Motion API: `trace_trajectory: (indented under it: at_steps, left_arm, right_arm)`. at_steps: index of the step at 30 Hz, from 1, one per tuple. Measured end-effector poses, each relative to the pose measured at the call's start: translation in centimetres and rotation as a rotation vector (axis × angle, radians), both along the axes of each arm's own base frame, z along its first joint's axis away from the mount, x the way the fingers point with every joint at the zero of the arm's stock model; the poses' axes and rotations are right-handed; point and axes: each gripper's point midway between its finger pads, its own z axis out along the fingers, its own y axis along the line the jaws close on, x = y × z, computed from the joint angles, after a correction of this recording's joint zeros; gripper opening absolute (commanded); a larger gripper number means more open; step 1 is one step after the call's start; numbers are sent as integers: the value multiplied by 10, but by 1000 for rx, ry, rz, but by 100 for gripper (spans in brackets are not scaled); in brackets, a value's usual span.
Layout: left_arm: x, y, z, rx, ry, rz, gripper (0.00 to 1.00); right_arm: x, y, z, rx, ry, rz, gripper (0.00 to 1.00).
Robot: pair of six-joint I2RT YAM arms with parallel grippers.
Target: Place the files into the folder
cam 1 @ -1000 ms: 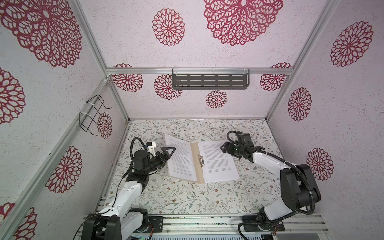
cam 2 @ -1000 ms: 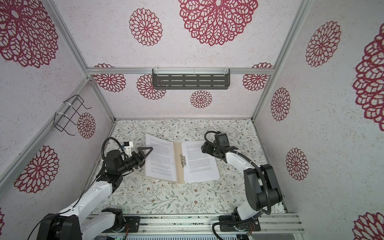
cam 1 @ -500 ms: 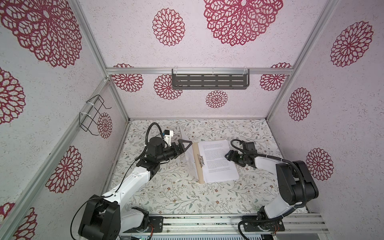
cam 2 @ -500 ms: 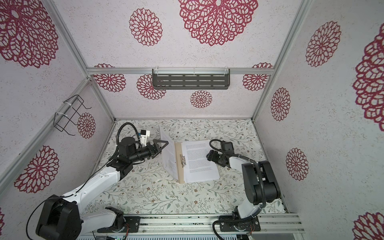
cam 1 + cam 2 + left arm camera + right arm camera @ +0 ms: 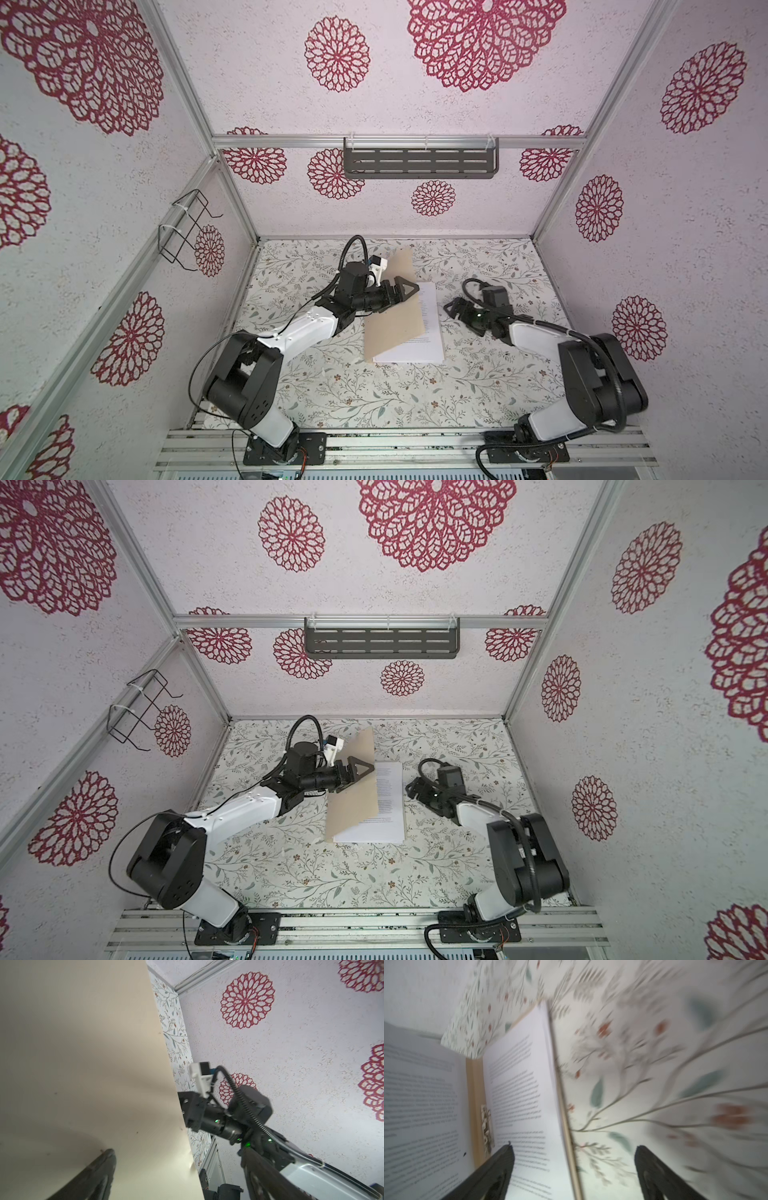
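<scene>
- One floral counter (image 5: 332, 399) carries everything.
- Folder (image 5: 395, 320) sits mid-counter with its tan cover raised and tilted over the files, not lying flat. The plain outer face fills much of the left wrist view (image 5: 83, 1064).
- Files (image 5: 430, 328): white printed stack lies inside the folder on the lower leaf, with a strip showing past the cover in both top views. The right wrist view shows another printed sheet against the cover's inner face.
- Left pincer (image 5: 405, 287): jaws wide, gripping nothing, up against the cover's outer face. Contact unclear.
- Right pincer (image 5: 453, 309): jaws wide, empty, low beside the files' right edge, apart from it.
- Metal fastener (image 5: 486, 1126) sits along the inner spine.
</scene>
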Motion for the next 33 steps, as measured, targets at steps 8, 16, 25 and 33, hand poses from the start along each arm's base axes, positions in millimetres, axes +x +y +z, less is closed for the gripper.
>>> trace_trajectory:
  at_steps: [8,16,25,33]
  left_arm:
    - [6,-53,-68,46,106,-89,97]
    - [10,27,28,11,-75,41,97]
    - [4,281,99,284,-429,847,97]
    - [-34,398,-33,888,-292,1158,97]
  right_arm:
    - [0,-81,103,-107,-239,-202,99]
    - [-21,-89,123,-183,-304,-196,99]
    - [-24,-128,92,-440,-365,-285,99]
    - [-42,-155,22,-653,-382,-309,99]
